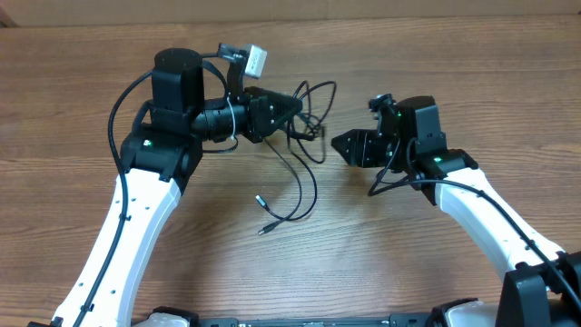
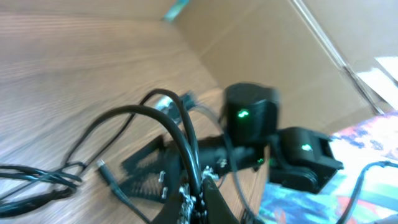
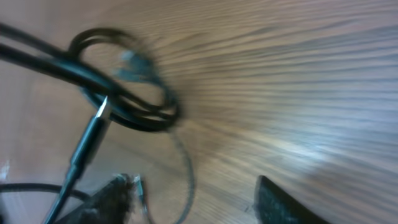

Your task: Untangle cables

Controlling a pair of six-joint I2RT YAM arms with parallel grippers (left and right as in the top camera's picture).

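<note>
Though right claw [image 1: 338, 145] wide open beside the cables [image 1: 310, 128], left claw [image 1: 292, 107] clenched on them.

Overhead angled down; wrist views close, low, share cables [image 1: 307, 130].

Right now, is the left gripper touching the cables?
Touching. The left wrist view shows the black cables curving down into the left gripper and pinched there; in the overhead view the strands fan out from its tip.
</note>
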